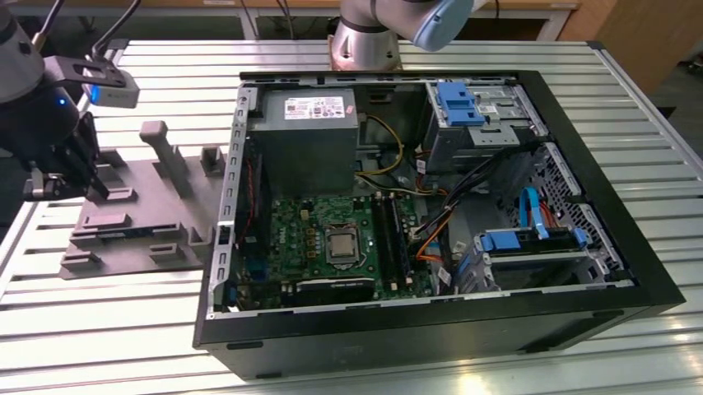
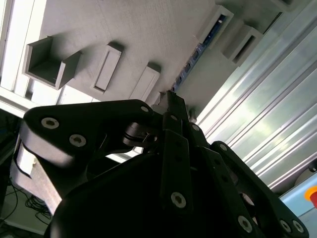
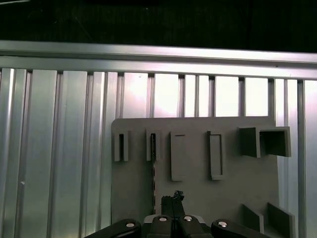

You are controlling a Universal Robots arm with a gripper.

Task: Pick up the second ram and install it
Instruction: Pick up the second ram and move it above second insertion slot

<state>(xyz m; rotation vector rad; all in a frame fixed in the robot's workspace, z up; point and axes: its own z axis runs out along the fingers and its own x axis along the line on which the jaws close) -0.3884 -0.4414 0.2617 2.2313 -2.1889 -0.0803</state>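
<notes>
With jaws together and empty, the gripper (image 3: 173, 197) hangs over the tray (image 3: 237, 188), whose slot holds the memory stick (image 3: 153, 168), not yet lifted.

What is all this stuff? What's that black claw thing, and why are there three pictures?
It is a robot arm with a black claw, called a gripper, on its end. One picture comes from a camera standing off the arm, and it sees much of the silver ribbed table. The other two come from cameras riding near the arm's wrist, so they look past the gripper. On the table sits an open black computer case with its green circuit board showing. Beside it, on the exterior view's left, lies a grey moulded tray. Standing on its edge in the tray is a thin dark memory stick, the ram. The gripper is right by it, over the tray. It does not grip the stick.
</notes>
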